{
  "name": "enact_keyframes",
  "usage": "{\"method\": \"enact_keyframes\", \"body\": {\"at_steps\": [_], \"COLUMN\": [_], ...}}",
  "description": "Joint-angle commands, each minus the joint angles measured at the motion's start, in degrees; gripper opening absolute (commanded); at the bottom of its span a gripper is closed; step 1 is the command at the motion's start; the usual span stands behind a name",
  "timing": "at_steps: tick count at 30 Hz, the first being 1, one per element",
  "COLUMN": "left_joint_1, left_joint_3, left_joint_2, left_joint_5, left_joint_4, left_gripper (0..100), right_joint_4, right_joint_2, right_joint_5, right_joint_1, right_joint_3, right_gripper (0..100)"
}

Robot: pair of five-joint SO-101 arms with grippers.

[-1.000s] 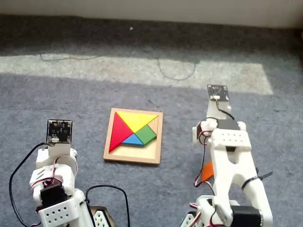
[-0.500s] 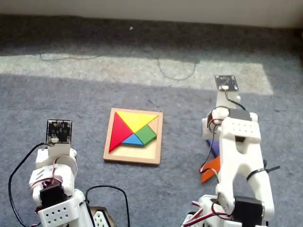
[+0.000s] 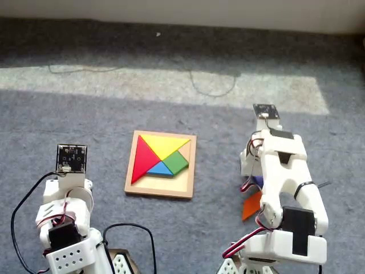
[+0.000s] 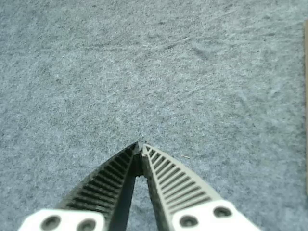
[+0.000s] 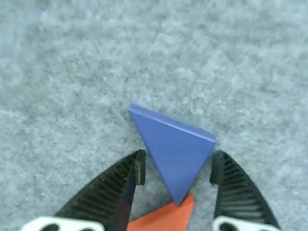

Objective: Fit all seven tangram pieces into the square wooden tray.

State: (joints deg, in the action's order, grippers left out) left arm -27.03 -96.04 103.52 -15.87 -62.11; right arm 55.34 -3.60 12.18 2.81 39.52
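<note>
The square wooden tray point(image 3: 187, 165) lies on the carpet between the arms, holding red point(image 3: 142, 160), yellow point(image 3: 162, 145), green point(image 3: 178, 162) and light blue point(image 3: 161, 169) pieces. A dark blue triangle point(image 5: 175, 147) lies flat on the carpet with my right gripper point(image 5: 177, 167) open around it, one finger on each side. An orange piece point(image 5: 161, 219) touches the triangle's tip; it also peeks out beside the right arm point(image 3: 250, 206). My left gripper point(image 4: 139, 149) is shut over bare carpet, left of the tray.
Grey carpet point(image 3: 102, 114) covers the floor. A thin cable point(image 3: 211, 91) trails across the sunlit strip at the back. The tray's edge point(image 4: 306, 96) shows at the border of the left wrist view.
The right arm shifted a little and lowered over the dark blue triangle. The left arm has stayed still.
</note>
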Motion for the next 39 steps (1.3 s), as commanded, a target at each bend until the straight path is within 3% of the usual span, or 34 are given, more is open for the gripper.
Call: {"method": "enact_keyframes", "body": {"at_steps": [1,12,17,39], "left_joint_1": [0.92,0.84,0.84,0.84], "left_joint_3": [-1.1,-1.1,-1.1,-1.1], "left_joint_2": [0.13,0.13,0.13,0.13], "left_joint_5": [-0.35,-0.35,-0.35,-0.35], "left_joint_4": [0.79,0.79,0.79,0.79], "left_gripper": [1,1,1,1], "right_joint_4": [-1.98,-4.0,-1.63,-4.88], "right_joint_2": [-0.48,-0.57,-0.4,2.51], "right_joint_5": [0.62,0.7,2.99,3.69], "right_joint_1": [0.22,0.48,0.48,-0.57], "right_joint_3": [-2.51,-4.0,-6.2,-6.11], "right_gripper": [19.8,20.0,27.8,27.7]}}
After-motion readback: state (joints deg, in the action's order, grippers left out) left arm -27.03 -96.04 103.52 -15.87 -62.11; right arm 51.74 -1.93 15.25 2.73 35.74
